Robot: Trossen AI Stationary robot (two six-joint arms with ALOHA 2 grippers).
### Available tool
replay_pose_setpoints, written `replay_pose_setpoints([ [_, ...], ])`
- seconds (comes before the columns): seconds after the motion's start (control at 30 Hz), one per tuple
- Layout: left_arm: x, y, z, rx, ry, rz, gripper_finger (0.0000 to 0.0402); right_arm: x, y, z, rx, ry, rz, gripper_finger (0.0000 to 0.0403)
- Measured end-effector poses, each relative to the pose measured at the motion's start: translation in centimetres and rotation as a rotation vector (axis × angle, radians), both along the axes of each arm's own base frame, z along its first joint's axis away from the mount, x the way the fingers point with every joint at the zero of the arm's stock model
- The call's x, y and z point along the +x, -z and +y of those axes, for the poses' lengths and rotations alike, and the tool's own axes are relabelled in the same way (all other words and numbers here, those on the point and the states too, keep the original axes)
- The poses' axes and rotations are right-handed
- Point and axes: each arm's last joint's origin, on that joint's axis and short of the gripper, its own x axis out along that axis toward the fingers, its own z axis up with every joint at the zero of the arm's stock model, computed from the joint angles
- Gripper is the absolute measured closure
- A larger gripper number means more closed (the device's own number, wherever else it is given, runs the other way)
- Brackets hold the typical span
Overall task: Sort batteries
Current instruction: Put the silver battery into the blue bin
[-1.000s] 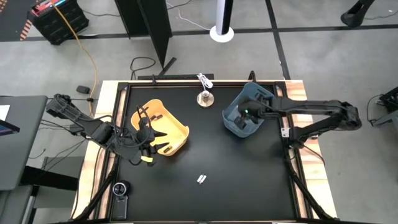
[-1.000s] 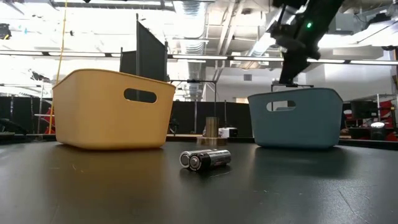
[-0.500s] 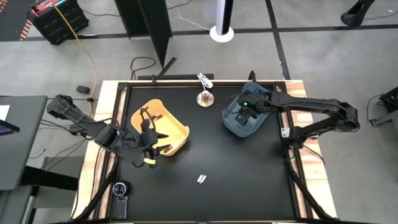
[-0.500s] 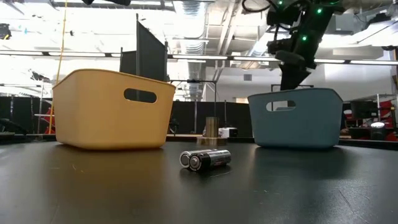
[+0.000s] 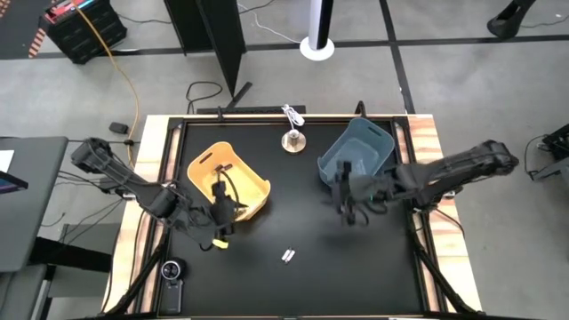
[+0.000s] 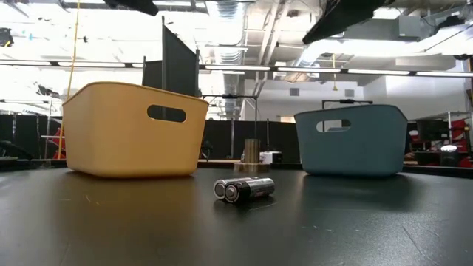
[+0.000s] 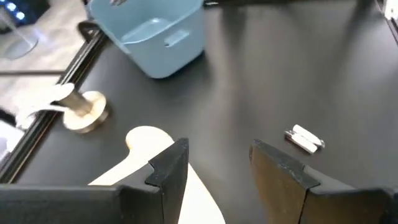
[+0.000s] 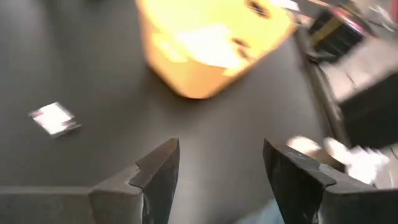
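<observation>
Two batteries (image 5: pixel 287 256) lie side by side on the black table (image 5: pixel 373 267), in front of the yellow bin (image 5: pixel 228 180) and blue bin (image 5: pixel 357 157). Left gripper (image 5: pixel 224 213), fingers parted and empty, hangs over the yellow bin's front edge. Right gripper (image 5: pixel 346 203), also spread and empty, hovers just before the blue bin.

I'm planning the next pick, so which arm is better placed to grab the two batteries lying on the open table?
Probably left. The left gripper is open beside the yellow bin, a bit nearer the batteries than the right gripper, which is also open, beside the blue bin. It is close, though.
</observation>
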Motion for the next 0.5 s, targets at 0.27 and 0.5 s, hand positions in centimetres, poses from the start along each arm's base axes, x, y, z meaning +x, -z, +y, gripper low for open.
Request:
replay_pose_setpoints([
  [0.27, 2.9, 2.4, -1.9, 0.039, 0.1, 0.049, 0.0237, 1.7, 3.0, 6.9, 0.017, -0.205, 0.039, 0.0155],
  [0.5, 3.4, 3.0, -1.9, -0.004, 0.056, 0.049, 0.0237, 4.2, 6.2, 10.6, 0.037, -0.292, 0.101, 0.0155],
])
